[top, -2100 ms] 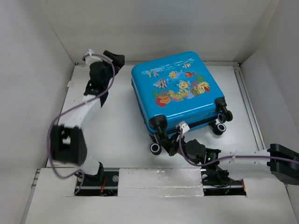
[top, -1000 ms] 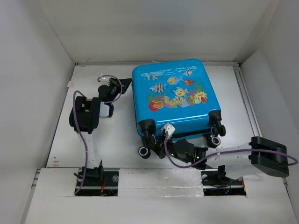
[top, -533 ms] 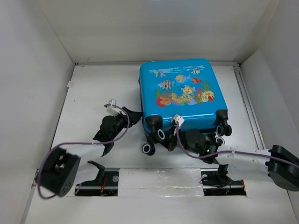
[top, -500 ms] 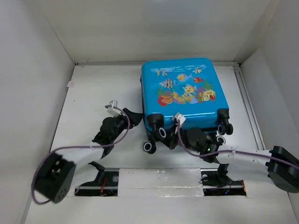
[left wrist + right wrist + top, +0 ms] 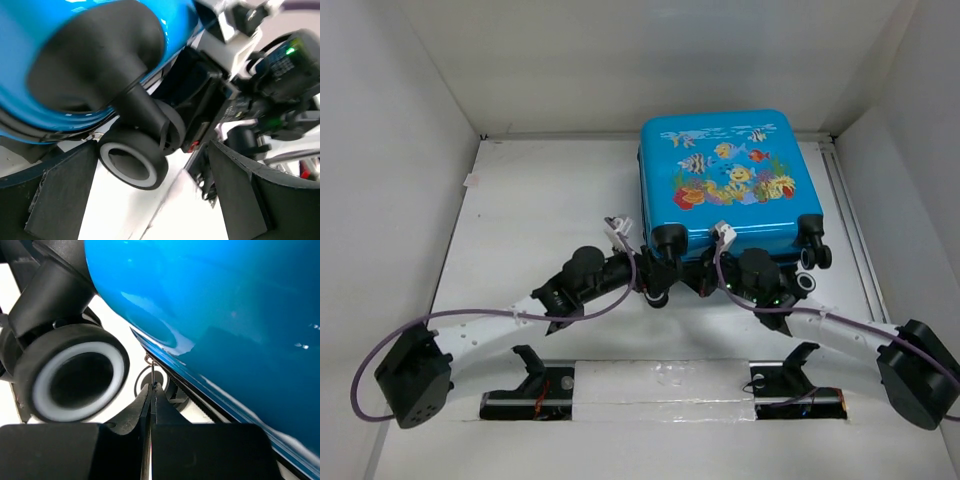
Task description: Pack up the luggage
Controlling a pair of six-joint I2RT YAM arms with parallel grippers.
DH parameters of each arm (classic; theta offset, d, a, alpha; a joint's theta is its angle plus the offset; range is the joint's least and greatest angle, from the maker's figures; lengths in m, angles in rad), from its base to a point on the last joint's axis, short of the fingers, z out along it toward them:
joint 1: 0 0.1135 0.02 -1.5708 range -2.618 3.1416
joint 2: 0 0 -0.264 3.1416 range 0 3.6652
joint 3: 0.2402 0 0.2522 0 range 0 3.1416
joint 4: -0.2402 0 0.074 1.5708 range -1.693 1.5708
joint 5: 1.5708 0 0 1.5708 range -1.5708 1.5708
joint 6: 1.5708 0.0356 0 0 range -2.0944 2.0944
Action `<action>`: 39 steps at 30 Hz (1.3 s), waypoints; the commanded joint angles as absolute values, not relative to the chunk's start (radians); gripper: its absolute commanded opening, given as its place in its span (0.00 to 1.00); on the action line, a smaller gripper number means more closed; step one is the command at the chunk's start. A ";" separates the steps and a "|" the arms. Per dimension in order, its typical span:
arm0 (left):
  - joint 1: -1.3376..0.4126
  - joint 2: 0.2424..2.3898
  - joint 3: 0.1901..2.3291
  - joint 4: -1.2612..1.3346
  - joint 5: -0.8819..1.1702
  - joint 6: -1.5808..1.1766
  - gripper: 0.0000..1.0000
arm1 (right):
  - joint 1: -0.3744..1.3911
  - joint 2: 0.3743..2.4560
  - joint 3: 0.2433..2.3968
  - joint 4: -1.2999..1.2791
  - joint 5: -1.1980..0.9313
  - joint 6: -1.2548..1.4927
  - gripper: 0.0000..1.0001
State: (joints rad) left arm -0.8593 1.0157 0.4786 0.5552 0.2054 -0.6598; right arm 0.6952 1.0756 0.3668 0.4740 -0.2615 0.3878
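The luggage is a closed bright blue hard-shell suitcase with a fish print, lying flat at the back right, its black wheels toward me. My left gripper is open at the left front wheel, which sits between its spread fingers without being clamped. My right gripper is at the same wheel end. In the right wrist view it is shut on a thin metal zipper pull at the blue shell's seam, beside a wheel. The lining is hidden.
White walls enclose the table on the left, back and right. The suitcase's right wheels lie near the right rail. My right arm's wrist shows close to the left gripper. A white taped strip runs along the near edge.
The suitcase has slid back and to the right. My left arm has swung in from the left to the front left wheel. My right gripper has stayed at the wheel end.
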 commanded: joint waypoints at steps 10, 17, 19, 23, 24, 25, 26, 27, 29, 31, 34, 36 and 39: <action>-0.885 1.190 0.698 0.486 0.258 -0.592 0.63 | 0.796 1.137 0.344 0.662 -0.149 0.458 0.00; -0.951 1.308 0.794 0.633 0.307 -0.683 0.00 | 1.087 1.241 0.322 0.983 0.156 0.541 0.00; -0.971 1.308 0.795 0.690 0.298 -0.722 0.00 | 1.153 1.281 0.333 1.066 0.240 0.541 0.00; -0.982 1.272 0.769 0.765 0.307 -0.799 0.00 | 1.166 1.445 0.365 1.380 0.232 0.541 0.00; -0.991 1.250 0.753 0.776 0.307 -0.813 0.00 | 1.166 1.527 0.380 1.490 0.232 0.531 0.00; -0.991 1.241 0.741 0.776 0.330 -0.825 0.00 | 1.166 1.564 0.393 1.543 0.223 0.531 0.00; -0.991 1.241 0.741 0.776 0.330 -0.834 0.00 | 1.166 1.601 0.422 1.592 0.156 0.540 0.00; -0.991 1.226 0.741 0.776 0.345 -0.847 0.00 | 1.166 1.655 0.432 1.630 0.114 0.540 0.00; -0.991 1.197 0.730 0.776 0.345 -0.847 0.00 | 1.166 1.680 0.433 1.671 0.080 0.574 0.00; -0.991 1.172 0.730 0.695 0.333 -0.818 0.01 | 1.166 1.669 0.398 1.637 0.080 0.615 0.12; -0.991 1.105 0.742 0.488 0.215 -0.743 0.50 | 1.175 1.562 0.286 1.544 0.178 0.656 0.50; -0.991 1.039 0.727 0.404 0.072 -0.707 0.74 | 1.175 1.472 0.252 1.335 0.207 0.681 0.59; -0.991 0.933 0.678 0.298 -0.132 -0.695 0.92 | 1.199 1.260 0.287 0.857 0.253 0.681 0.68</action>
